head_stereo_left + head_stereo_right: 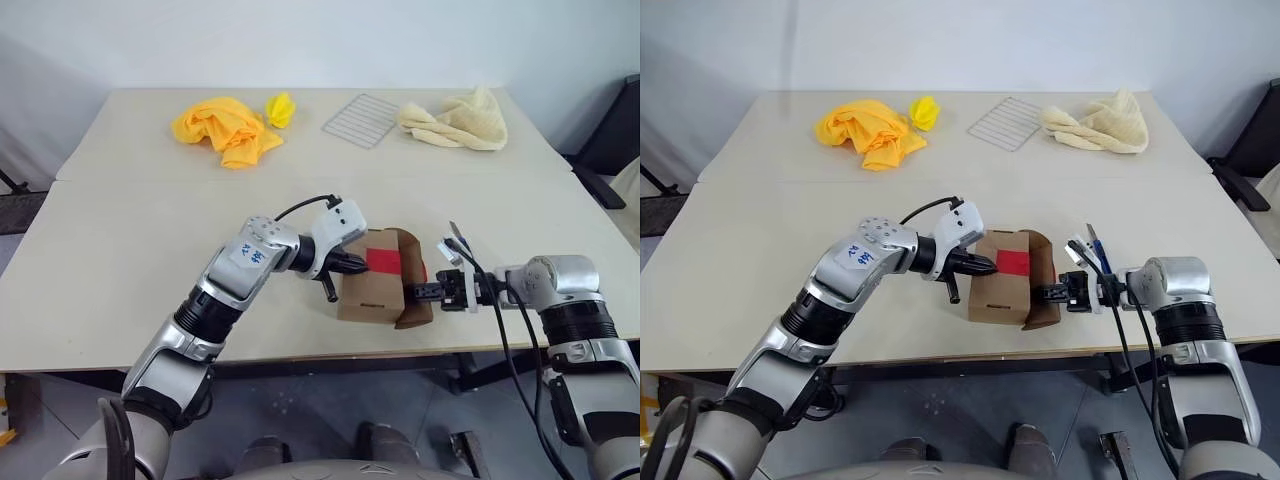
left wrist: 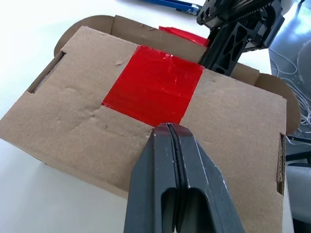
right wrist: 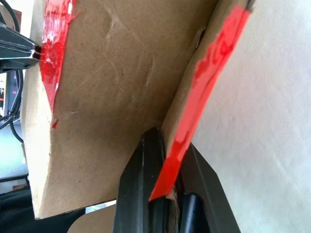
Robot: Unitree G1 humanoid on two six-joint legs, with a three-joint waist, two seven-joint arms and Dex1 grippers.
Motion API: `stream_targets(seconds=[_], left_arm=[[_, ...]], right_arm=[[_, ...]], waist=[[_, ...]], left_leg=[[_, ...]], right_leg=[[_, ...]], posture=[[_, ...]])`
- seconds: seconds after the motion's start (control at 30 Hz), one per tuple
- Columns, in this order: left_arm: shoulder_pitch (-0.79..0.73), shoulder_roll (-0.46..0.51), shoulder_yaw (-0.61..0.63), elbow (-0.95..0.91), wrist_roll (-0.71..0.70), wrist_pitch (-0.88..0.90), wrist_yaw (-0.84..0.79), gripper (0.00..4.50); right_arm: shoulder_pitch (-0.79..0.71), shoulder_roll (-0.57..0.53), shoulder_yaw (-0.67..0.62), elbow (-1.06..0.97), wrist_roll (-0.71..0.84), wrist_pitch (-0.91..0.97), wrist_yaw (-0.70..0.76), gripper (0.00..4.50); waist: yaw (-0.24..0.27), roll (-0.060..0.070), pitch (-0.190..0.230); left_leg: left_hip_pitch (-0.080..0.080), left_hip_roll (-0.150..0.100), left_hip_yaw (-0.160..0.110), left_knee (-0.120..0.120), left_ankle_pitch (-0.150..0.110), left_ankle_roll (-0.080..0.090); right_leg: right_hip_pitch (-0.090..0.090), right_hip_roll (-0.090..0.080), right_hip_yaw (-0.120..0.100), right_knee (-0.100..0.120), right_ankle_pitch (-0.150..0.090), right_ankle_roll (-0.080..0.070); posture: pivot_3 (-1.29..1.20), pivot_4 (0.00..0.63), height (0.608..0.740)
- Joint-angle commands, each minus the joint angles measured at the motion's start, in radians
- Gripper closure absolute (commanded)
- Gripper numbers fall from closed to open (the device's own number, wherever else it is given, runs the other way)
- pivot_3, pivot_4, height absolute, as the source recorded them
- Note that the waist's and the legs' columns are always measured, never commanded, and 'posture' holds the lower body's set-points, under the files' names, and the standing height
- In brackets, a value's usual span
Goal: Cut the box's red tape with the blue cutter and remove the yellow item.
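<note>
We show the small brown cardboard box [image 1: 372, 288] on the pale tabletop [image 1: 120, 250], lying between the two grippers. The left gripper [image 2: 170, 130], jaws shut and empty, presses its tip on the closed top panel just beside the square of red tape [image 2: 154, 85]. The right gripper [image 3: 163, 187] has its jaws clamped on the edge of the opened side flap [image 3: 197, 92], which carries a torn red strip. We judge the carton light, thin and easily creased, so a flap edge is the sensible hold while the other jaws steady it.
</note>
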Motion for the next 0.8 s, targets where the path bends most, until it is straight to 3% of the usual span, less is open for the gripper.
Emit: stream_targets(seconds=[0.03,0.33,0.57,0.8], left_arm=[[0.011,0.000,-0.021,0.047,0.021,-0.004,0.013,4.50],[-0.003,-0.012,-0.018,0.121,0.036,-0.061,0.021,4.50],[-0.020,-0.038,-0.019,0.185,0.045,-0.114,0.028,4.50],[-0.040,-0.069,-0.012,0.247,0.054,-0.167,0.032,4.50]], right_arm=[[0.031,-0.027,-0.036,-0.051,0.017,0.034,-0.038,4.47],[0.026,-0.072,-0.147,-0.174,0.029,0.139,-0.195,4.47],[-0.005,-0.069,-0.263,-0.323,0.061,0.294,-0.334,4.47],[-0.009,-0.114,-0.280,-0.428,0.227,0.301,-0.490,4.47]], waist=[[0.009,0.001,0.001],[0.031,0.013,0.007],[0.048,0.014,0.008],[0.048,0.015,0.008]], left_leg=[[-0.001,0.000,0.000,0.000,0.000,0.000],[-0.002,-0.001,0.000,0.000,0.000,0.000],[-0.004,-0.002,0.001,0.000,0.000,0.001],[-0.006,-0.003,0.000,0.000,0.000,0.002]], right_leg=[[-0.001,0.000,0.000,0.000,0.000,0.000],[-0.002,-0.001,0.000,-0.001,0.000,0.000],[-0.004,-0.001,-0.001,-0.001,0.000,0.000],[-0.004,-0.002,-0.001,-0.003,0.000,0.000]], posture=[[0.00,0.150,0.740],[0.00,0.150,0.740],[0.00,0.150,0.740],[0.00,0.150,0.740]])
